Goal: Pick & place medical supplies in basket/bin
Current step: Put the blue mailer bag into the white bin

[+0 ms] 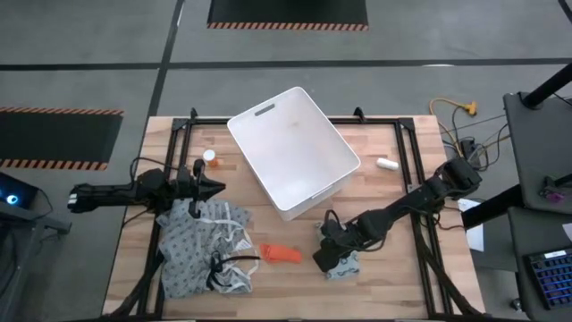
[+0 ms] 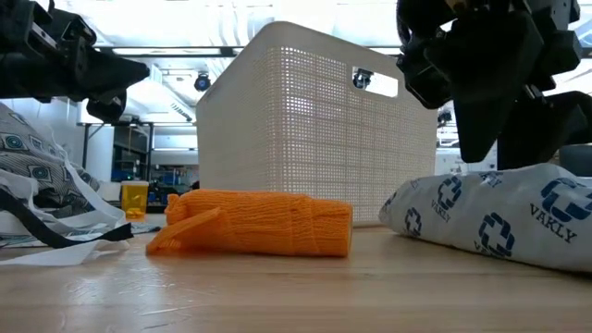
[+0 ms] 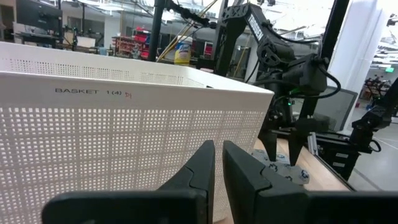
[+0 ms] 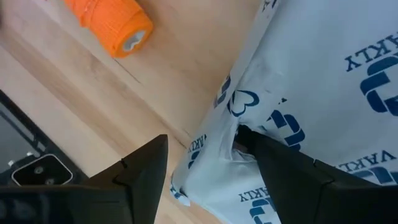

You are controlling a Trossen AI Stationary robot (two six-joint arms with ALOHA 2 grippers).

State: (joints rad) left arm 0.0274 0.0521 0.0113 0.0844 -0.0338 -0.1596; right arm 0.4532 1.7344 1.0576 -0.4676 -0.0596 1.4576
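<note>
The white basket [image 1: 293,152] stands slantwise at the table's middle, far side. My right gripper [image 1: 327,256] is open and points down over the pale packet with blue marks [image 4: 323,81], its fingers on either side of the packet's crumpled end. The packet lies flat on the table in the low view [image 2: 499,217]. The orange bandage roll [image 1: 280,254] lies just left of it. My left gripper [image 3: 217,165] is shut and empty, level above the table, pointing at the basket's wall. An orange white-capped bottle [image 1: 209,156] stands left of the basket. A small white piece [image 1: 386,164] lies right of it. My right gripper comes at the packet's end [image 4: 214,152] from above, one finger [image 4: 143,168] over the bare wood beside it and the other [image 4: 280,162] over the packet. I cannot tell whether either finger touches it.
A crumpled grey patterned cloth with dark straps [image 1: 201,246] lies at the near left, under and beside my left arm. Black frame rails [image 1: 407,170] run along the table's sides. Bare wood shows at the near middle and right.
</note>
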